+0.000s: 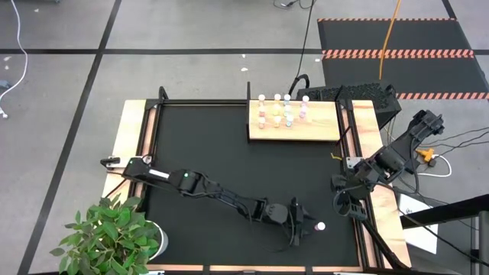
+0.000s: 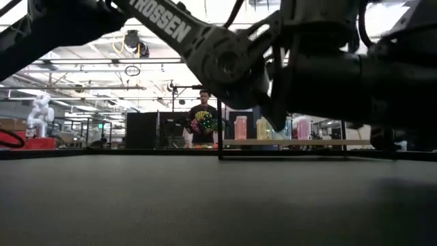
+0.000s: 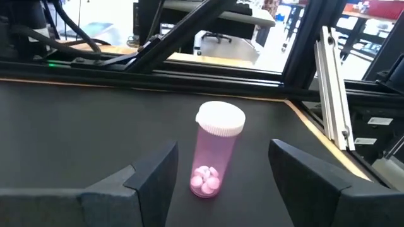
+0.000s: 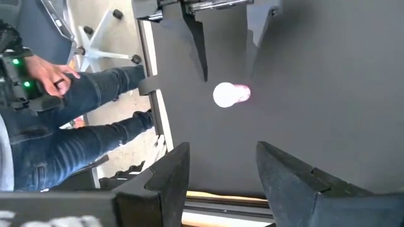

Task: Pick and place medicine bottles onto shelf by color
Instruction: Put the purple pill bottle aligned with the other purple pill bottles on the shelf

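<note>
My left hand (image 3: 218,183), fingers spread, frames the upright pink bottle (image 3: 214,151) for a grasp; my right hand (image 4: 218,170) waits spread nearby.

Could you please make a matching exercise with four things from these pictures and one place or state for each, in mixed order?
Things:
1. pink bottle
2. left hand
3. right hand
4. shelf

Places or states:
A. open, at the mat's right edge
B. at the mat's far right corner, bearing rows of bottles
C. upright on the black mat near its front edge, white cap on
D. open, just beside the lone bottle, not touching it

Pairs: 1-C, 2-D, 3-A, 4-B
</note>
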Robot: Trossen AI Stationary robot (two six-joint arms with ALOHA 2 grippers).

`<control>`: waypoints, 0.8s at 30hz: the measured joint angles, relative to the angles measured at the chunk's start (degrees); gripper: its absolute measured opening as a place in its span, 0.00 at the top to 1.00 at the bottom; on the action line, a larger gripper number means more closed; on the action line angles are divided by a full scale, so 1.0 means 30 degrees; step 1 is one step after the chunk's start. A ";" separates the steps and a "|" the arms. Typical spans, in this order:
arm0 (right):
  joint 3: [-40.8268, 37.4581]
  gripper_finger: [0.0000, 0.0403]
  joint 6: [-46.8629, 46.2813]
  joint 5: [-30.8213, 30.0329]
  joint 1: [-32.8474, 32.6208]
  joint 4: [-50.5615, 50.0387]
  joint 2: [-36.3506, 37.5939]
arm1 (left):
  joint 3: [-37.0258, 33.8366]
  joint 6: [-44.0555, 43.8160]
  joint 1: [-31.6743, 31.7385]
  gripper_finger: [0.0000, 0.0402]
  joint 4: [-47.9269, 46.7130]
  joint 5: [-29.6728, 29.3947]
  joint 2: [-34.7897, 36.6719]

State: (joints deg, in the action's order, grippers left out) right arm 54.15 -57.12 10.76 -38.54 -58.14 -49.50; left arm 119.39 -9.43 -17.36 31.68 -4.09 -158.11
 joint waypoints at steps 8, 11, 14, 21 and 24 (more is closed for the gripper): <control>0.0000 0.56 -0.0244 0.0198 0.0000 0.0010 0.0000 | 0.2574 0.0955 -0.0045 0.38 -0.0030 -0.0080 -0.2244; 0.0000 0.56 -0.0259 0.0894 0.0000 0.0000 -0.0007 | 0.3558 0.1214 0.0011 0.38 0.0085 -0.0096 -0.3120; 0.0000 0.56 -0.0410 0.1086 0.0000 -0.0005 0.0000 | 0.3920 0.1244 0.0116 0.38 0.0223 -0.0155 -0.3505; 0.0000 0.56 -0.0291 0.1098 0.0007 -0.0005 0.0000 | 0.3920 0.2231 0.0293 0.41 0.0354 0.0200 -0.3633; 0.0000 0.56 -0.0220 0.1104 0.0007 -0.0005 -0.0007 | 0.3913 0.2543 0.0298 0.48 0.0098 0.0899 -0.3633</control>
State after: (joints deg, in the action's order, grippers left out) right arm 54.15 -57.78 14.08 -38.52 -58.15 -49.52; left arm 131.13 -1.80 -16.47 31.97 -1.40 -169.01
